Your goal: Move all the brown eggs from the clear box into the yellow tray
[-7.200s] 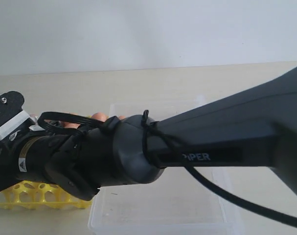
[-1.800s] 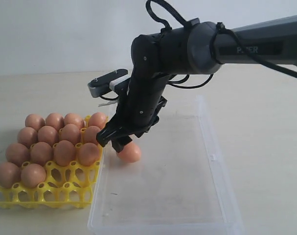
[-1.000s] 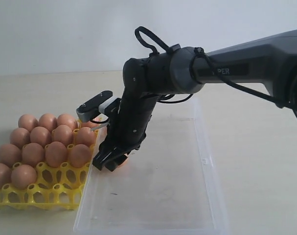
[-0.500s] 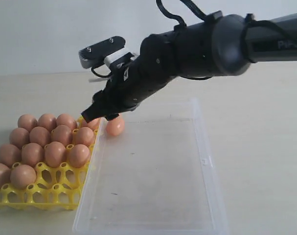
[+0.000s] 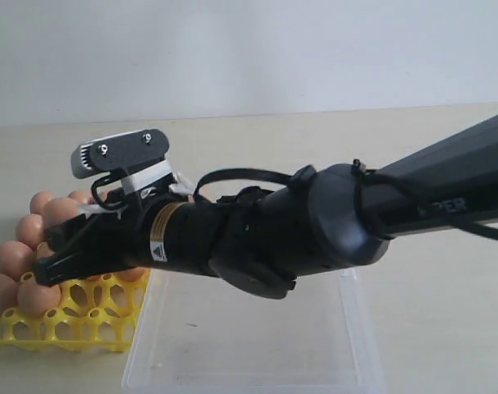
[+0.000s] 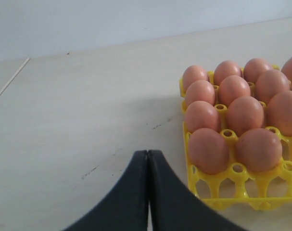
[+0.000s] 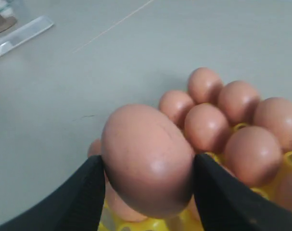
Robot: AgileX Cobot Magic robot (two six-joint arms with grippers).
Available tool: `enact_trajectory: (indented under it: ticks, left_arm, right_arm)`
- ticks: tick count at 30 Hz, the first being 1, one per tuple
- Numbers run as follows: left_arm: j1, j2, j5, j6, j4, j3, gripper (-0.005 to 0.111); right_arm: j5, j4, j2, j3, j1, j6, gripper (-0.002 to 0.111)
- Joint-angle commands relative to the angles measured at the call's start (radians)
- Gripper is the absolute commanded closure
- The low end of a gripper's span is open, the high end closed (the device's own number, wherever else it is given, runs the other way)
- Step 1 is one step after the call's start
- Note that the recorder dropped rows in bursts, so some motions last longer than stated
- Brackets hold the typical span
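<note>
Half a second ago the right gripper (image 7: 148, 160) hung over the far left corner of the clear box (image 5: 249, 365). It has now swung left and lower, and sits over the yellow tray (image 5: 68, 330). Its two black fingers (image 7: 83, 192) are clamped on the sides of one brown egg (image 7: 146, 139), which hangs above the seated eggs (image 6: 232, 115) without touching them. The tray and box lie where they lay before. The left gripper (image 6: 148, 161) is held still well above the table (image 5: 445, 328) beside the tray, its fingers pressed together with nothing between them. In the exterior view the right arm (image 5: 314, 238) stretches across the middle and hides the far part of the box and much of the tray. The seated eggs fill the tray's far rows shoulder to shoulder, so the held egg has shells close beneath it. The tray's near row shows open cups. The tray's side toward the box lies just beside the box wall. Bare table lies open on the tray's other side.
</note>
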Motion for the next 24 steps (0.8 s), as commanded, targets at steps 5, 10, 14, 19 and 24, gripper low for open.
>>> enact_trajectory:
  ticks: [5,10,14,19,24]
  left_arm:
    - [-0.008,-0.006,-0.009,-0.005,-0.002,-0.004,0.107]
    - [-0.008,-0.006,-0.009,-0.005,-0.002,-0.004,0.107]
    - [-0.008,-0.006,-0.009,-0.005,-0.002,-0.004,0.107]
    - [-0.008,-0.006,-0.009,-0.005,-0.002,-0.004,0.107]
    - [-0.008,-0.006,-0.009,-0.005,-0.002,-0.004,0.107]
  right_arm:
    - [-0.124,-0.203,0.076,0.005,0.001,0.291,0.108]
    - [-0.124,-0.203,0.095,0.006,0.001,0.291,0.108]
    - [-0.124,-0.203,0.113,0.006,0.001,0.3,0.108]
    - [-0.121,-0.201,0.129,0.002,0.001,0.314,0.097]
    - [-0.121,-0.194,0.129,0.002,0.001,0.314,0.071]
